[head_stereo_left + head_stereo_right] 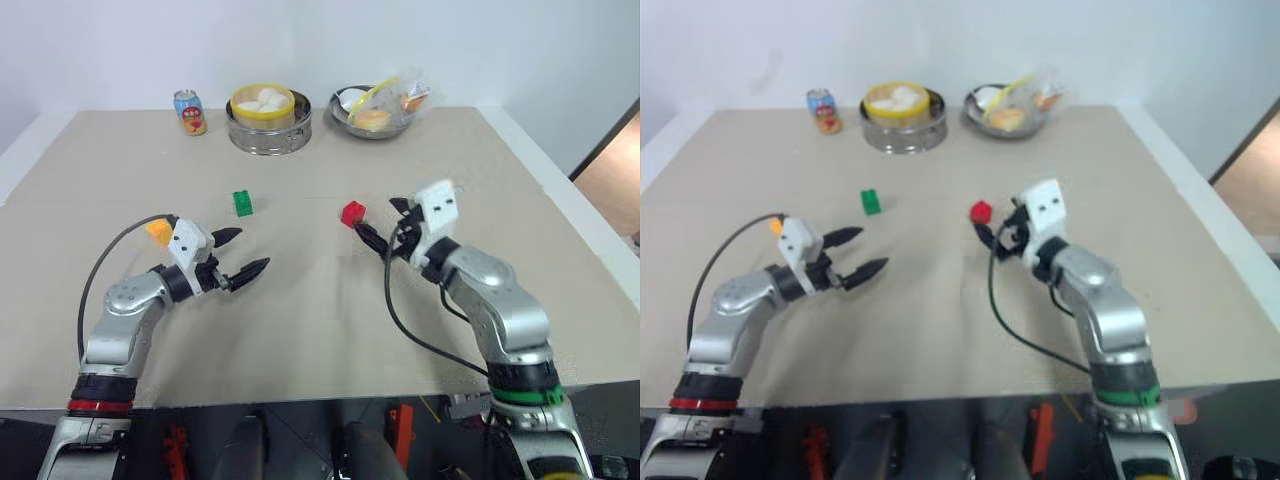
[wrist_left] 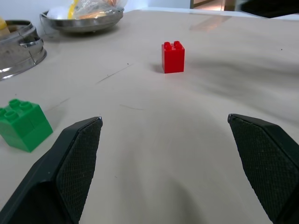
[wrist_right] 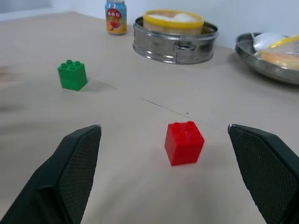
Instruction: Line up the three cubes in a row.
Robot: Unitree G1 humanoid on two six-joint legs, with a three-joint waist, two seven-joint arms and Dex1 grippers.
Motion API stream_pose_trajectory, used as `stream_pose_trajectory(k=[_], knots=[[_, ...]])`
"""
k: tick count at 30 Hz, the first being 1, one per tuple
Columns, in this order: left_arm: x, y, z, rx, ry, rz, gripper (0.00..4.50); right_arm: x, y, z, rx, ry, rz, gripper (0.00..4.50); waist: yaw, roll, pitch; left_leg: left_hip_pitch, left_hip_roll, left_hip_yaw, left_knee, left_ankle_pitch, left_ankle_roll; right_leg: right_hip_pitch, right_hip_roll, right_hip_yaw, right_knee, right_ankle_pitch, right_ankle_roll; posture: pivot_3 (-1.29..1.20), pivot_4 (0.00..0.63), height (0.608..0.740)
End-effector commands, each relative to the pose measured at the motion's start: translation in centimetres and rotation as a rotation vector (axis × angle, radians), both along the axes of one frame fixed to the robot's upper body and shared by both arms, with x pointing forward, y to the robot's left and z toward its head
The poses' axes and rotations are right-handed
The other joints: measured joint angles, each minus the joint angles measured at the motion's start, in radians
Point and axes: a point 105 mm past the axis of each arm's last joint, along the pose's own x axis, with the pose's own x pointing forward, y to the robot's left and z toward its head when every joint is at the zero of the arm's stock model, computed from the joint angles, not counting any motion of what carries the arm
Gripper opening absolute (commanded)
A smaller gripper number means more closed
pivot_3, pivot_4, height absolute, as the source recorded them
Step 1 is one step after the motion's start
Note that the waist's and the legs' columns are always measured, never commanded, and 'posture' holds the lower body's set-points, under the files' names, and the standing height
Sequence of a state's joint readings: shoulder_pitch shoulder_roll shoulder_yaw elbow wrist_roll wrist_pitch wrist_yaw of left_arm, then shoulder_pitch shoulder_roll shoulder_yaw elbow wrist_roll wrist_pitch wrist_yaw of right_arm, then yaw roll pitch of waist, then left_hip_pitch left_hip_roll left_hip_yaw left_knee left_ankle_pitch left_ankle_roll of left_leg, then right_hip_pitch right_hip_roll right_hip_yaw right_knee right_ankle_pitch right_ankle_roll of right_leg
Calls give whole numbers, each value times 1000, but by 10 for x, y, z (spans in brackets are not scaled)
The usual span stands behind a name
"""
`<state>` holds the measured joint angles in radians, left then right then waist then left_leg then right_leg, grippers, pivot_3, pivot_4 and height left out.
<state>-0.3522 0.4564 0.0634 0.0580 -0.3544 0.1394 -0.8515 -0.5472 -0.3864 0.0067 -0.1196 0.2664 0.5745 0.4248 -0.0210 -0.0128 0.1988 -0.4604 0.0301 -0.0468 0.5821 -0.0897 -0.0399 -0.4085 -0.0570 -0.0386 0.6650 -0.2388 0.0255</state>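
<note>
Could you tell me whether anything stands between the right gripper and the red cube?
Nothing visible does. The right gripper has its jaws open, and the red cube sits on bare table just ahead of them; the green cube stands well off to one side.

The only printing in sight is on the drink can [image 3: 116,17] at the far edge of the surface [image 1: 320,330]: a blue, red and orange label with light shapes across its middle that may be lettering, too small to make out. No word, number, brand or sign can be read there or anywhere else.
</note>
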Motion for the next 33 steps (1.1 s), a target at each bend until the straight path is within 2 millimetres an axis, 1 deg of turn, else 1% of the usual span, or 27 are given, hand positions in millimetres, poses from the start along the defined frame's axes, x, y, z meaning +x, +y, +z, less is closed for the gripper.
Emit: stream_pose_trajectory(k=[1, 6, 10, 13, 18, 27, 33], knots=[[-9, -8, 16, -21, -56, -35, 4449, 22, 3, 5, -27, 2, -7, 4500, 1, 0, 0, 0, 0, 0, 0, 0, 0, 0, 0, 0, 0, 0, 0, 0, 150, 740], [-25, -19, 13, -8, -44, -103, 4449, 44, 5, 3, -51, 32, -10, 4500, 0, 0, 0, -1, 0, 1, 0, 0, 0, 0, 0, 1, 0, 0, 1, 0, 150, 740], [-27, -20, 13, -7, -44, -93, 4449, 57, 8, 5, -47, 42, -3, 4500, -1, 0, 0, -1, 0, 2, 0, -1, 1, -1, 1, 3, -1, 0, 2, 0, 150, 740], [-29, -20, 13, -9, -41, -84, 4449, 69, 14, 5, -32, 62, 5, 4500, -1, 0, 0, -1, 1, 1, 0, 0, 1, -1, 3, 3, -1, 0, 2, 0, 150, 740], [-32, -26, 15, -19, -45, -91, 4449, 76, 22, -2, -53, 75, 23, 4500, -2, 0, 0, -1, 1, 2, 0, -1, 1, -1, 3, 4, -1, 1, 2, 0, 150, 740], [-33, -26, 17, -20, -46, -71, 4449, 84, 15, -16, -60, 112, -5, 4500, -2, 0, 0, -1, 1, 2, 0, 0, 1, -1, 4, 5, -1, 1, 2, 0, 150, 740], [-32, -25, 18, -28, -42, -62, 4449, 87, 16, -18, -52, 121, -5, 4500, -2, 0, 0, -1, 1, 2, 0, 0, 1, -1, 4, 5, -1, 1, 2, 0, 150, 740]])
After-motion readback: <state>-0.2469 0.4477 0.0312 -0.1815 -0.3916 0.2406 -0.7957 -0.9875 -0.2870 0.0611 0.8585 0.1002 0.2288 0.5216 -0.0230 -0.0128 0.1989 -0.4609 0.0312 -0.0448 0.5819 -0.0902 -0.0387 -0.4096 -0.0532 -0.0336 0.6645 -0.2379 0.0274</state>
